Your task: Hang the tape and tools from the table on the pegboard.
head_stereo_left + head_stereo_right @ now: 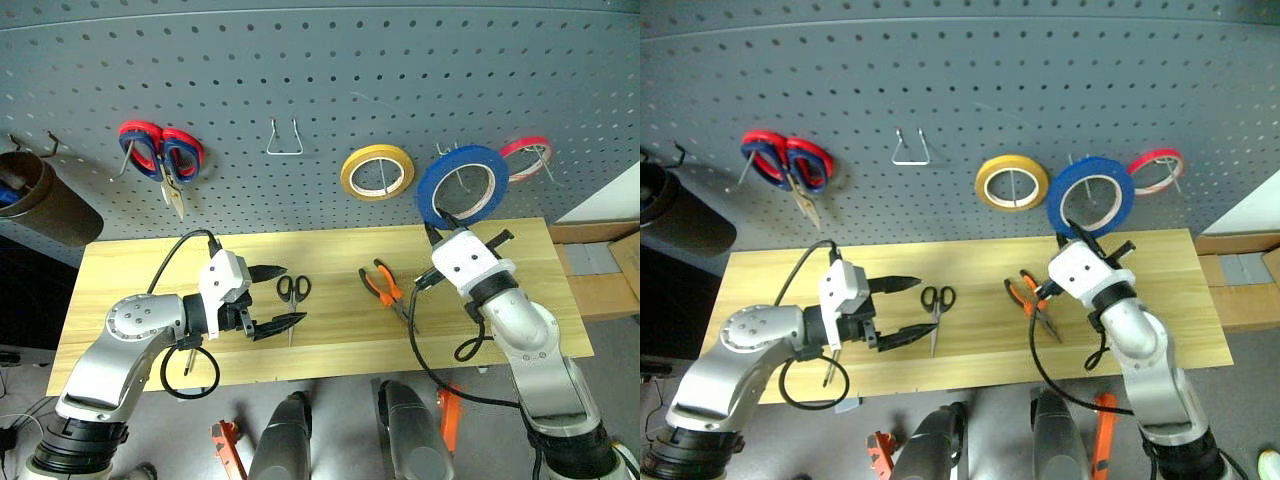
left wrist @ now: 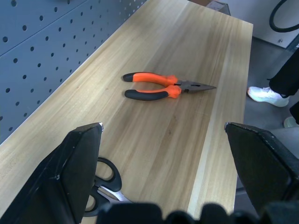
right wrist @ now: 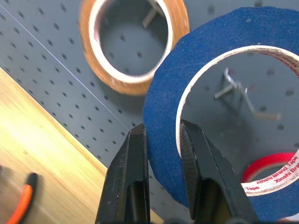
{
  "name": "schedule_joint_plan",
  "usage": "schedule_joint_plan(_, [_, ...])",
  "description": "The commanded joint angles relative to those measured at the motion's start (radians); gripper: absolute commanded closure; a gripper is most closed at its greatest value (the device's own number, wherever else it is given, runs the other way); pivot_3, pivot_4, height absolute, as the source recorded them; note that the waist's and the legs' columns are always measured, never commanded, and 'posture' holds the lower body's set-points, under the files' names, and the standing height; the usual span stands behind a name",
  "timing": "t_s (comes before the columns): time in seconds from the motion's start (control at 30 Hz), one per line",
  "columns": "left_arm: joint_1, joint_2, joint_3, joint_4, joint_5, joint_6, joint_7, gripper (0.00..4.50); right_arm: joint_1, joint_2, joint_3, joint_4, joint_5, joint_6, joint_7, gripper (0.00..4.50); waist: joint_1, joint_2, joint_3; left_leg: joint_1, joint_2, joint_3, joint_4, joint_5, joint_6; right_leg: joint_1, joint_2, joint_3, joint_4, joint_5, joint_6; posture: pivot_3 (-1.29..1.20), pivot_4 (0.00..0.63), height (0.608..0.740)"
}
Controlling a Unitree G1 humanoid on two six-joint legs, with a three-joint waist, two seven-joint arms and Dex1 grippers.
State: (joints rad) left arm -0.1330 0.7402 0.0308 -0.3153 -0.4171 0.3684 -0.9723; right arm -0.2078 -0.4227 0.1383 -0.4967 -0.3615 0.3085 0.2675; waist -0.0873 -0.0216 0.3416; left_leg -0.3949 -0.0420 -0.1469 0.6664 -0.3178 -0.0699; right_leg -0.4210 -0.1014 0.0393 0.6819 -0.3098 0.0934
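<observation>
My right gripper (image 1: 437, 222) is shut on the lower rim of the blue tape (image 1: 428, 190), holding the roll upright against the pegboard (image 1: 300, 60). In the right wrist view the fingers (image 3: 135, 154) pinch the blue band (image 3: 196, 60), and a metal hook (image 3: 238, 91) shows through its hole; whether the roll rests on it I cannot tell. On the table (image 1: 130, 270) lie black-handled scissors (image 1: 293, 290) and orange-and-black pliers (image 1: 385, 285). My left gripper (image 1: 292, 294) hovers open just left of the scissors (image 2: 105, 179), pointing toward the pliers (image 2: 156, 86).
Red-and-blue scissors (image 1: 160, 150), a bare wire hook (image 1: 285, 140), a yellow roll (image 1: 377, 171) and a thin red roll (image 1: 527, 157) hang on the board. A brown cup (image 1: 40, 195) hangs at the far left. Cardboard boxes (image 1: 600, 270) stand right of the table.
</observation>
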Motion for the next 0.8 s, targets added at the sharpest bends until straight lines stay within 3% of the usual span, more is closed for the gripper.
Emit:
schedule_joint_plan(0.03, [0.005, -0.001, 0.015, -0.030, -0.011, -0.009, 0.002, 0.00, -0.031, 0.002, -0.036, 0.049, 0.018, -0.059, -0.016, 4.13, 0.000, 0.000, 0.000, 0.000, 0.000, 0.001, 0.000, 0.000, 0.000, 0.000, 0.000, 0.000, 0.000, 0.000, 0.000, -0.04, 0.366, 0.740])
schedule_joint_plan(0.23, [0.015, -0.006, 0.034, -0.031, -0.013, -0.009, 0.023, 0.00, -0.034, 0.025, -0.055, 0.103, 0.038, -0.066, -0.027, 4.13, 0.001, 0.000, 0.000, 0.000, 0.000, 0.001, 0.000, 0.000, 0.000, 0.000, 0.000, 0.000, 0.001, 0.000, 0.000, -0.03, 0.366, 0.740])
schedule_joint_plan(0.5, [0.057, 0.015, 0.065, -0.011, -0.001, -0.045, 0.009, 0.00, 0.055, 0.057, -0.057, 0.033, 0.051, -0.008, -0.011, 1.57, 0.001, 0.000, 0.000, 0.000, 0.000, 0.001, 0.000, 0.000, 0.000, 0.000, 0.000, 0.000, 0.001, 0.000, 0.000, -0.03, 0.373, 0.740])
schedule_joint_plan(0.63, [0.092, 0.054, 0.085, 0.032, 0.031, -0.103, -0.025, 0.00, 0.174, 0.101, 0.000, -0.106, 0.063, 0.134, 0.037, 0.17, 0.002, 0.000, 0.000, 0.000, 0.001, 0.001, 0.000, 0.000, 0.000, 0.000, 0.000, 0.000, 0.001, 0.000, 0.000, -0.03, 0.378, 0.740])
schedule_joint_plan(0.8, [0.122, 0.124, 0.115, 0.129, 0.067, -0.191, -0.091, 0.00, 0.221, 0.195, 0.118, -0.203, 0.127, 0.475, 0.111, 0.03, 0.000, 0.000, 0.000, 0.001, 0.001, 0.001, 0.000, 0.000, 0.000, 0.000, 0.000, 0.001, 0.001, 0.001, -0.001, -0.04, 0.385, 0.740])
